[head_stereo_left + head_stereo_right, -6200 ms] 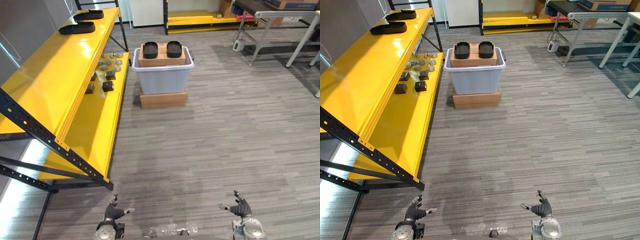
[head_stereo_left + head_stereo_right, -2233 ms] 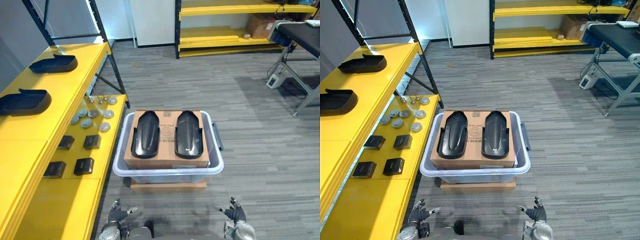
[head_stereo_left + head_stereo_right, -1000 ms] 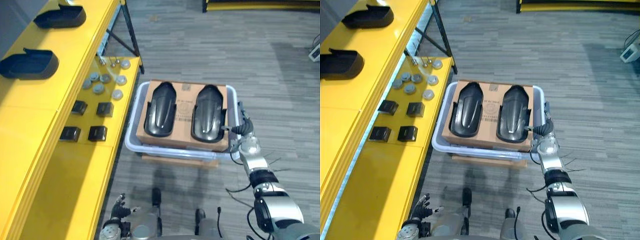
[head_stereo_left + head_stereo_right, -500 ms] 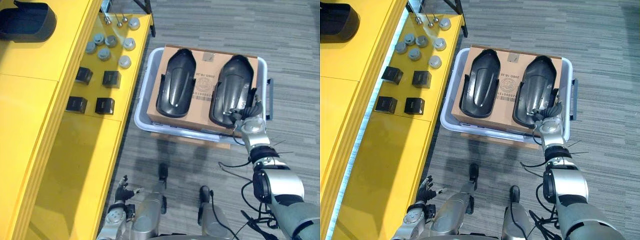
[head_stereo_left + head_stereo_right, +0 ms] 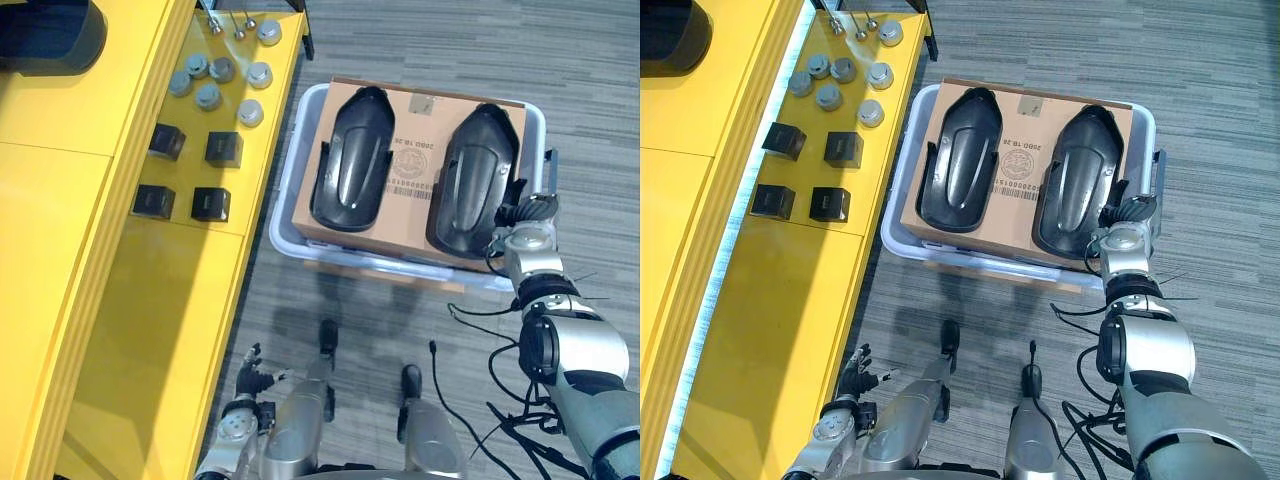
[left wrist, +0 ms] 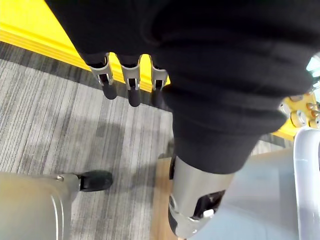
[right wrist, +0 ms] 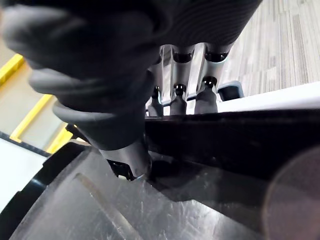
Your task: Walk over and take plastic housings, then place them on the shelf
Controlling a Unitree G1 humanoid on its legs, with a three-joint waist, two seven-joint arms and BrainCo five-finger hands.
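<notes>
black housings: two lie side by side on top of a cardboard box (image 5: pixel 412 165); the left housing (image 5: pixel 352 170) is free, the right housing (image 5: pixel 478 180) is at the robot's right hand
cardboard box: it sits in a pale grey bin (image 5: pixel 284 215); the bin stands on another cardboard box just beside the yellow shelf (image 5: pixel 60 250)
right hand (image 5: pixel 528 214): it is at the near right edge of the right housing; in the right wrist view the thumb (image 7: pixel 125 160) presses on the shiny dark surface and the fingers (image 7: pixel 176 95) go down behind the dark rim, so the rim is pinched between them
left hand (image 5: pixel 247 378): it hangs at about thigh height, close to the shelf edge, well apart from the bin; its fingers (image 6: pixel 131 85) are almost straight, a little apart, with nothing in them
yellow shelf: on the lower board are small black blocks (image 5: pixel 222 148) and grey round parts (image 5: pixel 208 95); on the upper board one more black housing (image 5: pixel 50 35) lies at the far corner
</notes>
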